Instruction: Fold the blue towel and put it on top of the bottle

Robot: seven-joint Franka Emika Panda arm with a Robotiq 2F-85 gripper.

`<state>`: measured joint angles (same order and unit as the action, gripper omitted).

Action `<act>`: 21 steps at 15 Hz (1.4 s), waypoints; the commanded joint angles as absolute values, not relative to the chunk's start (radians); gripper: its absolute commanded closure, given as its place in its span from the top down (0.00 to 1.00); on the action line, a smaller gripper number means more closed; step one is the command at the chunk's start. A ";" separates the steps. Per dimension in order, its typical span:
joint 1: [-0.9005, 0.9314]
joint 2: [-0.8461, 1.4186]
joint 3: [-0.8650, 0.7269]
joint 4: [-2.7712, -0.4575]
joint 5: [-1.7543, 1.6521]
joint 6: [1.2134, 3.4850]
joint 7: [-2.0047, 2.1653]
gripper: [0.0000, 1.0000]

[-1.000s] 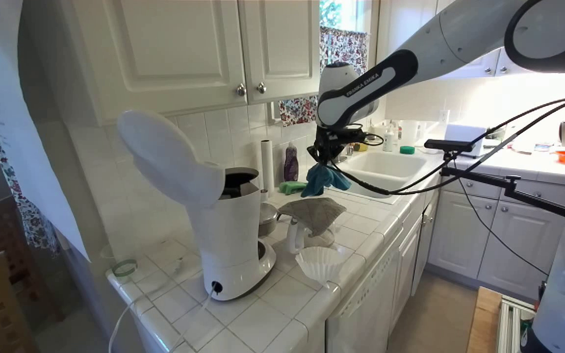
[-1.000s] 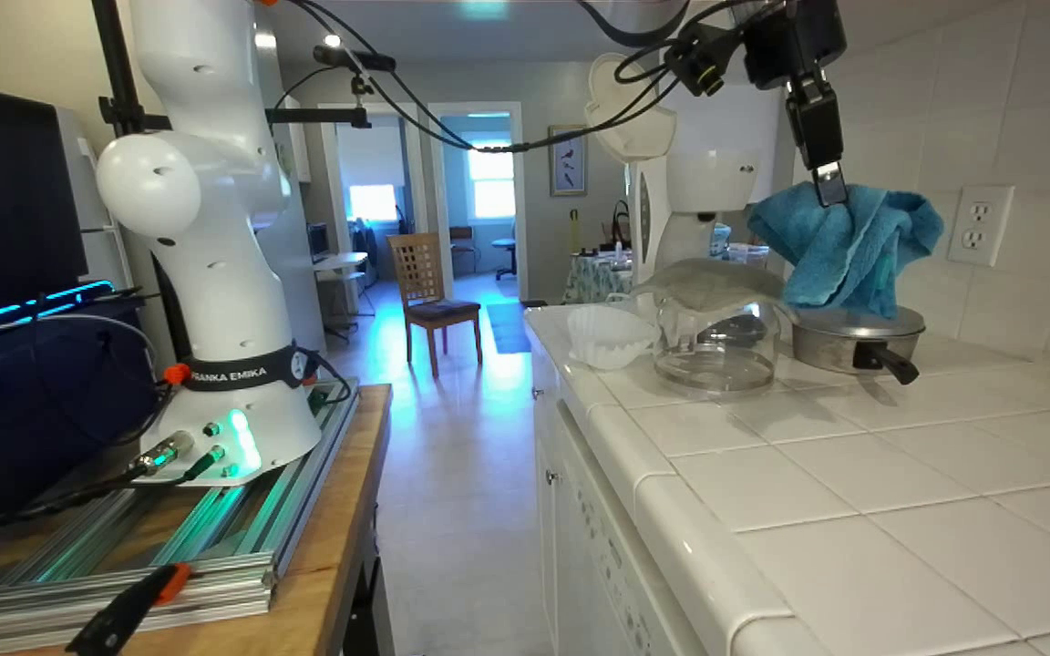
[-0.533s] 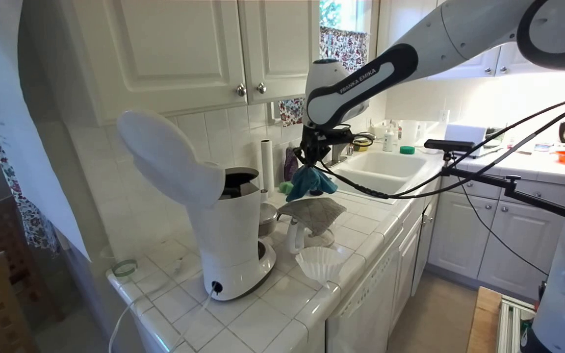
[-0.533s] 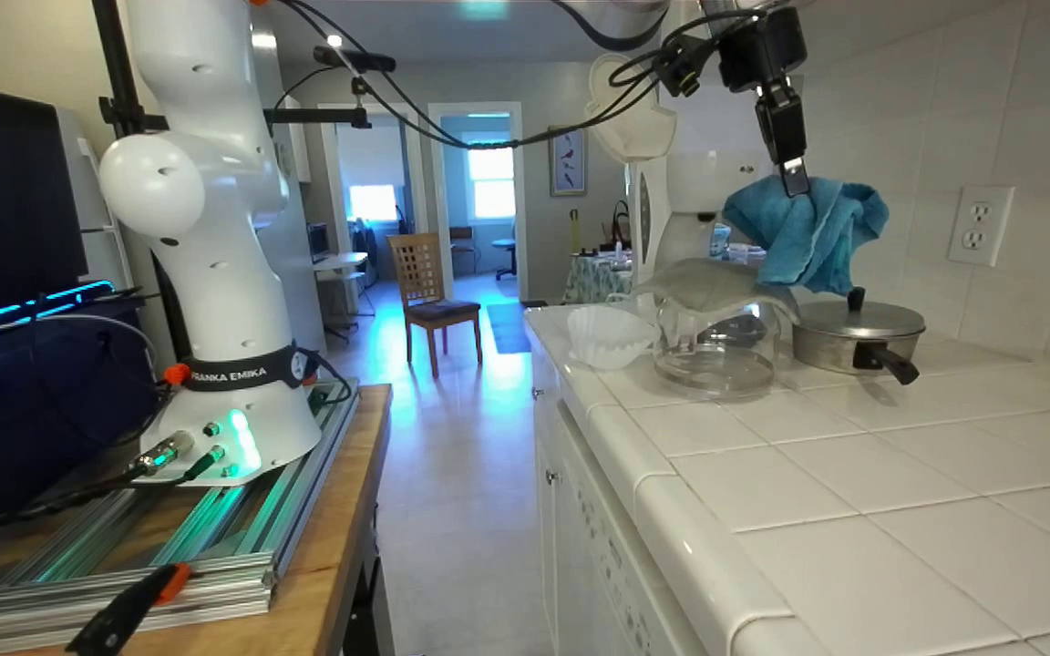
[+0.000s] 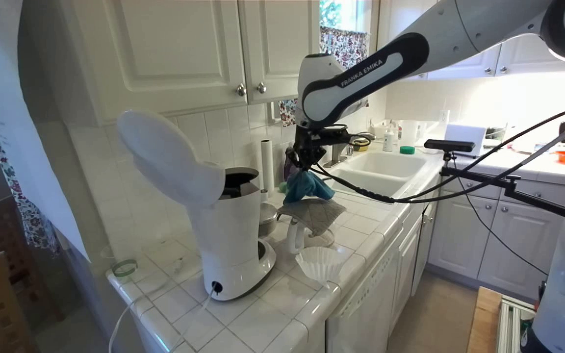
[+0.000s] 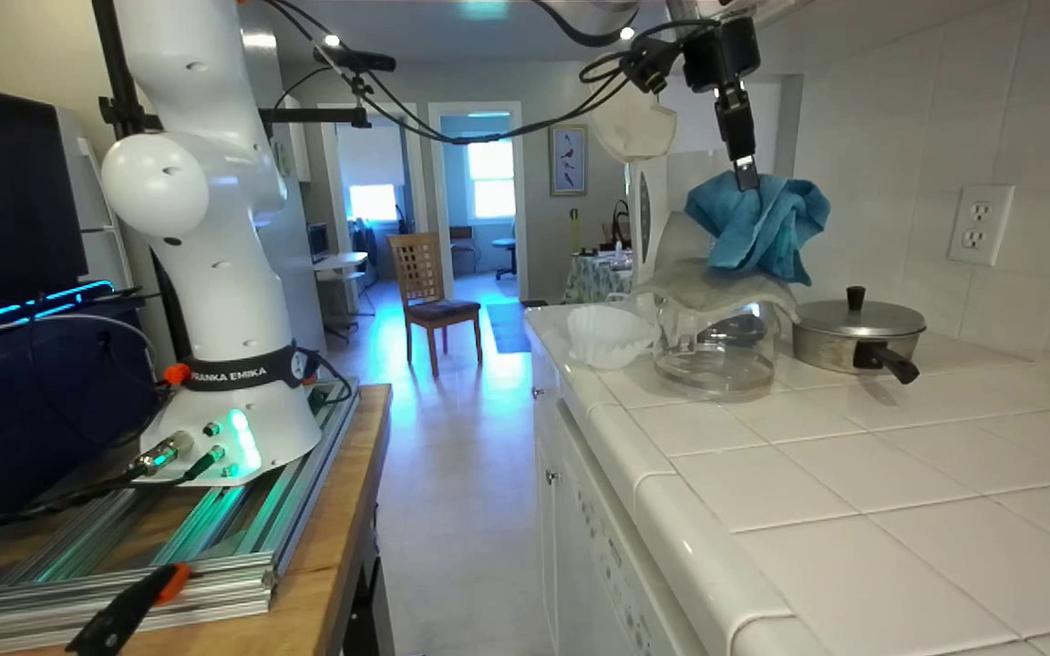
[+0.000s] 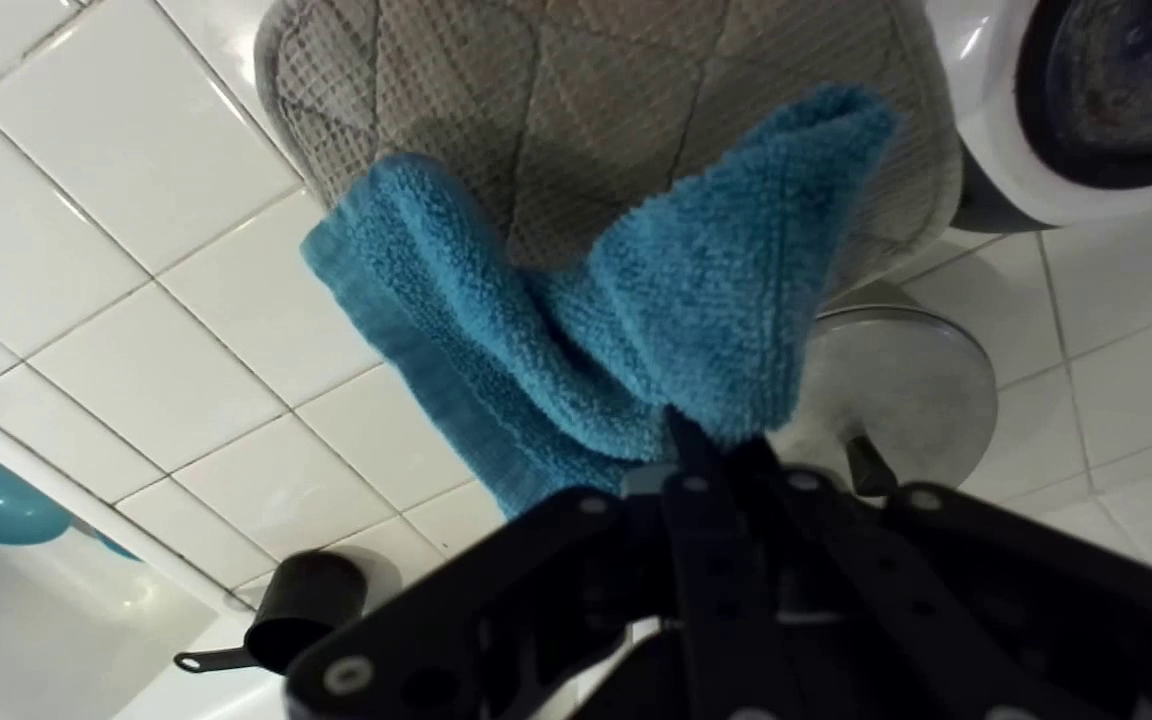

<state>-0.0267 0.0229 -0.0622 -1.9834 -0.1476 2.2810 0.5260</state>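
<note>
in an exterior view, your claw (image 5: 307, 168) is clamped on the blue towel (image 5: 308, 187), and you have brought it away from the sink (image 5: 385, 169) and nearer the white coffee maker (image 5: 228, 235) than a second ago. it hangs bunched above the quilted gray pad (image 5: 316, 214) and now hides most of the green thing (image 5: 283, 187) that showed plainly behind it.

in an exterior view, a second ago the towel hung in front of the saucepan (image 6: 821, 351), covering its lid knob (image 6: 855, 297); now the knob is clear and you have the towel over the pad, which drapes a glass carafe (image 6: 716, 364). you can't tell whether cloth and pad touch. pad, carafe and saucepan stay put on the tiled tabletop (image 6: 871, 465).

in the wrist view, you see the fingertips (image 7: 693, 450) together on a fold of the towel, its loose ends spread in front of the pad. a small black vessel (image 7: 311, 600) is by the sink's edge.
</note>
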 commanded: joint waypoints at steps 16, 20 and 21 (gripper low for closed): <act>-0.029 -0.097 -0.019 -2.120 -0.128 2.300 0.587 0.73; -0.032 -0.118 -0.022 -2.130 -0.119 2.271 0.550 1.00; -0.032 -0.127 -0.023 -2.131 -0.116 2.234 0.524 1.00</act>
<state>-0.0233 -0.0749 -0.0280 -2.0929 -0.1336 2.2785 0.5625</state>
